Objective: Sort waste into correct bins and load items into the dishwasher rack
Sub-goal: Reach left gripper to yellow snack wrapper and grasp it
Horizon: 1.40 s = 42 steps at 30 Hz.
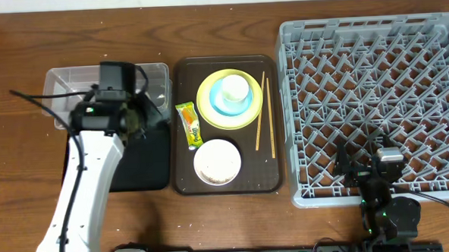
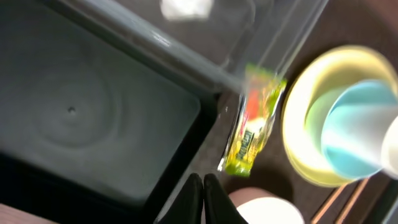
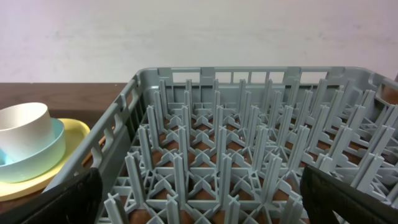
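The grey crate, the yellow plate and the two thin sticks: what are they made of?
Grey crate: looks like moulded plastic, matt, with uniform pegs. Yellow plate: smooth, evenly coloured, probably plastic, though glazed ceramic is possible. Sticks: pale tan, apparently wood or bamboo.

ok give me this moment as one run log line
left fingers shut, empty, over black tray rim | snack wrapper on brown tray | right fingers open by dishwasher rack | nothing loaded
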Each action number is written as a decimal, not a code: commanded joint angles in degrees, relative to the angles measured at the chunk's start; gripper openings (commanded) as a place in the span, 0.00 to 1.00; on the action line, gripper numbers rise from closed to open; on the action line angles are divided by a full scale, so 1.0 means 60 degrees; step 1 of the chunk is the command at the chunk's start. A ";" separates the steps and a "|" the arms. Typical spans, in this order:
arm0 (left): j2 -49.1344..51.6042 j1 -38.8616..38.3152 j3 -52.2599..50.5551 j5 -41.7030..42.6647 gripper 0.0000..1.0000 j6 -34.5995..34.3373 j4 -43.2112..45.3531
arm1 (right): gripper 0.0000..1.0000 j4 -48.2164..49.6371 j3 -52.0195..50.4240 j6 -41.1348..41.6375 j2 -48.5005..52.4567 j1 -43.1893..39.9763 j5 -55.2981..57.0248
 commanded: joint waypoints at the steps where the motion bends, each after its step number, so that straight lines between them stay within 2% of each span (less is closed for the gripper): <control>1: 0.0226 -0.0488 -0.0627 0.0131 0.06 0.0408 0.0171 | 0.99 -0.0036 -0.0011 -0.0011 -0.0004 -0.0055 -0.0036; 6: 0.0273 -0.1118 -0.1931 0.0131 0.08 0.0736 0.1596 | 0.99 -0.0036 -0.0011 -0.0011 -0.0004 -0.0055 -0.0036; 9: 0.0273 -0.1341 -0.2557 0.0131 0.17 0.0736 0.2557 | 0.99 -0.0036 -0.0011 -0.0007 -0.0004 -0.0055 -0.0036; 10: 0.0273 -0.1406 -0.2736 0.0135 0.17 0.0736 0.2856 | 0.99 -0.0036 -0.0011 -0.0011 -0.0004 -0.0055 -0.0036; 11: 0.0273 -0.1464 -0.2856 0.0135 0.24 0.0783 0.3082 | 0.99 -0.0040 -0.0011 -0.0007 -0.0004 -0.0055 -0.0036; 16: 0.0284 -0.1687 -0.3053 0.0131 0.30 0.1738 0.3880 | 0.99 -0.0036 -0.0011 -0.0011 -0.0004 -0.0055 -0.0036; 22: 0.0492 -0.1843 -0.3053 0.0120 0.31 0.2095 0.4120 | 0.99 -0.0036 -0.0011 -0.0011 -0.0004 -0.0055 -0.0036; 35: 0.2382 -0.1843 -0.3053 0.0069 0.31 0.2160 0.5348 | 0.99 -0.0036 -0.0011 -0.0011 0.0033 -0.0055 -0.0036; 42: 0.2506 -0.1843 -0.3053 0.0138 0.33 0.2160 0.5395 | 0.99 -0.0036 -0.0011 -0.0007 0.0033 -0.0055 -0.0036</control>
